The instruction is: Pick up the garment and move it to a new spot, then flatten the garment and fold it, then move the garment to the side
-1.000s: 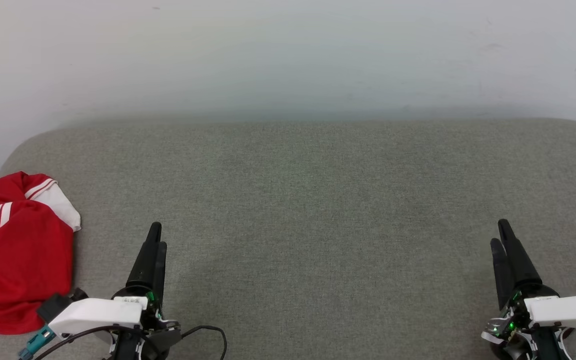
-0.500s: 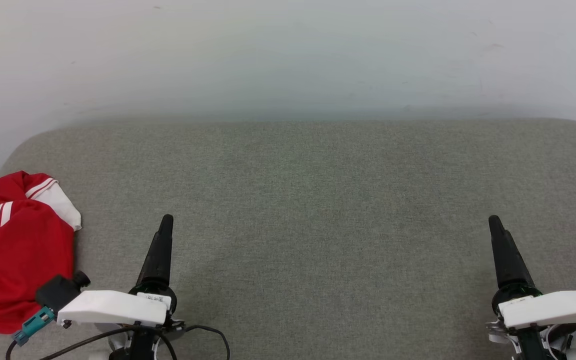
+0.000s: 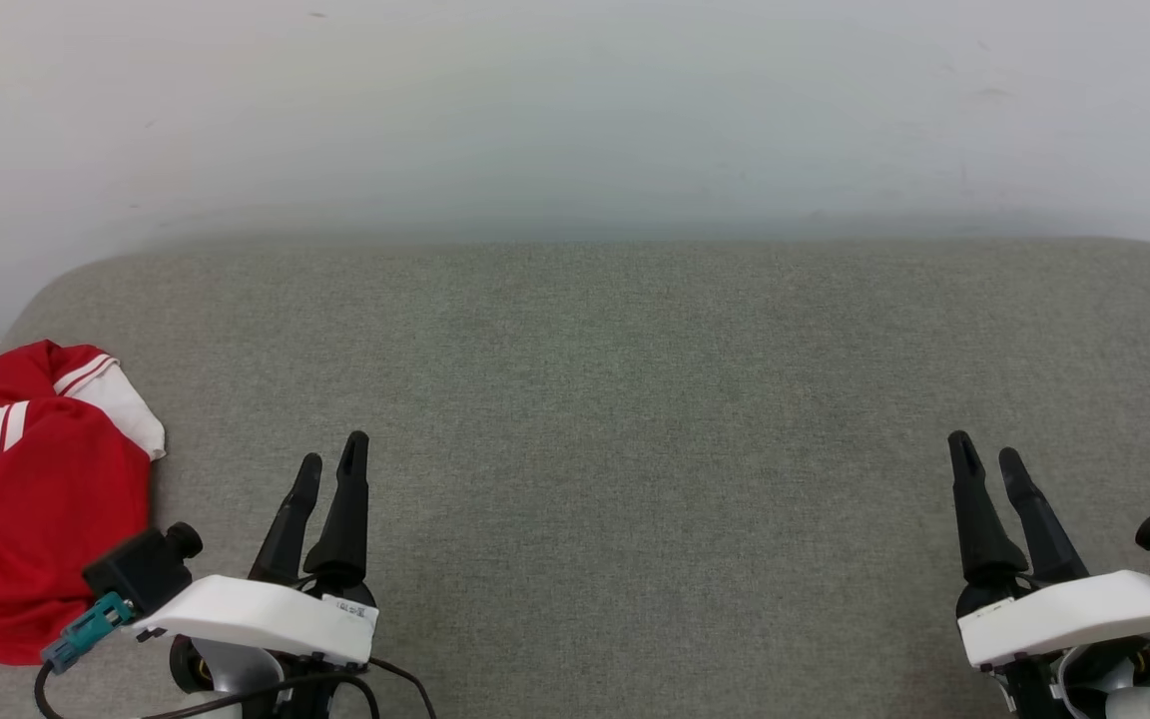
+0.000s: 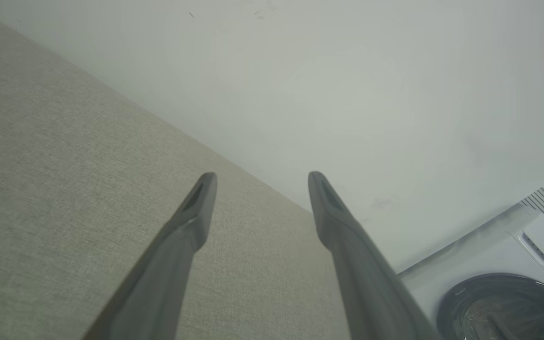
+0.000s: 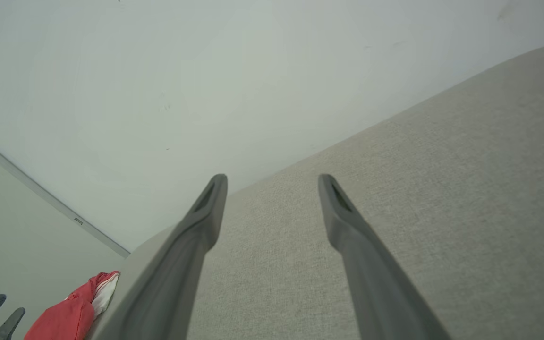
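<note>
The garment (image 3: 41, 499) lay crumpled at the 8 o'clock edge of the grey surface (image 3: 635, 379), with part of it running out of the head view. The left gripper (image 3: 333, 451) stood at 7 o'clock, just beside the garment and not touching it, spread and empty. The right gripper (image 3: 984, 447) stood at 5 o'clock, well apart from the garment, likewise spread and empty. The pick-up had not begun.

Hazards, as judged: the garment was bunched in layers, so a grasp would probably catch one fold and drag the rest, or push the heap over the 9 o'clock edge. A low approach could snag the surface fabric.
</note>
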You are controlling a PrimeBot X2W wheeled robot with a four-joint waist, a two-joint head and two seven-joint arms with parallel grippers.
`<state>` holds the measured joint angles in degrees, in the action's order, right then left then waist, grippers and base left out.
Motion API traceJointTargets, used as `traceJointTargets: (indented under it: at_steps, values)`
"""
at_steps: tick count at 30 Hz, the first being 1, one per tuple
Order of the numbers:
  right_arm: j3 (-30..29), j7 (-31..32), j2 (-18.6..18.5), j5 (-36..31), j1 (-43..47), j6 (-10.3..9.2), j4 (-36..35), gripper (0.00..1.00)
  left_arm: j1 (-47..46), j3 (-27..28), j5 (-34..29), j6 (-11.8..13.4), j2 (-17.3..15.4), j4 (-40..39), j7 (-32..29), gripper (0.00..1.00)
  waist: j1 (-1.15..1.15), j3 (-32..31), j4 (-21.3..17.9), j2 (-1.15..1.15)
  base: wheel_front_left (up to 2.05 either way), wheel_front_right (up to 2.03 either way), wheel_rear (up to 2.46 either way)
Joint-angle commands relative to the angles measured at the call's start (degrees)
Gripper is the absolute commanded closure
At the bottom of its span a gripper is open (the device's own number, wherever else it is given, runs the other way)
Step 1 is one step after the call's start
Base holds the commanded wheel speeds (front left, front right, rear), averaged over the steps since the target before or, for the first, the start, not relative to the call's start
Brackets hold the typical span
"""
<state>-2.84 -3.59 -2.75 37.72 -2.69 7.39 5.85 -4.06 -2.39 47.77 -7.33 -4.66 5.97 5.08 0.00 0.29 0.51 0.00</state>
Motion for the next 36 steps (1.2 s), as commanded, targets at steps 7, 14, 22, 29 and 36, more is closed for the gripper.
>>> traceJointTargets:
  at_steps: [7,14,22,29,36]
  values:
    - [0.3,0.1,-0.4,-9.1,-0.1,0.08,-2.0,0.0,-0.1,-0.3,-8.2,-0.1,-0.9,-1.0,1.5,0.0,0.0,-0.1,0.2,0.0,0.0,0.0,0.0]
    - [-0.2,0.9,-0.5,-15.7,0.2,0.09,-3.1,0.0,0.1,-1.3,-15.8,0.1,-1.7,-1.2,2.7,0.0,0.0,-0.1,0.2,0.0,0.0,0.0,0.0]
    - [-0.6,1.7,-0.4,-22.5,0.7,0.1,-4.3,0.0,0.2,-2.9,-22.0,1.1,-2.7,-1.2,3.9,0.0,0.0,-0.1,0.3,0.0,0.0,0.0,0.0]
    - [-0.7,2.3,-0.3,-27.4,1.1,0.1,-5.2,0.0,0.1,-3.8,-25.9,1.8,-3.4,-0.7,4.9,0.0,0.0,0.0,0.4,0.0,0.0,0.0,0.0]
    - [-0.8,2.5,-0.2,-30.7,1.5,0.11,-6.0,0.0,0.3,-4.3,-28.0,1.6,-3.4,-0.5,5.7,0.0,0.0,0.0,0.6,0.0,0.0,0.0,0.0]
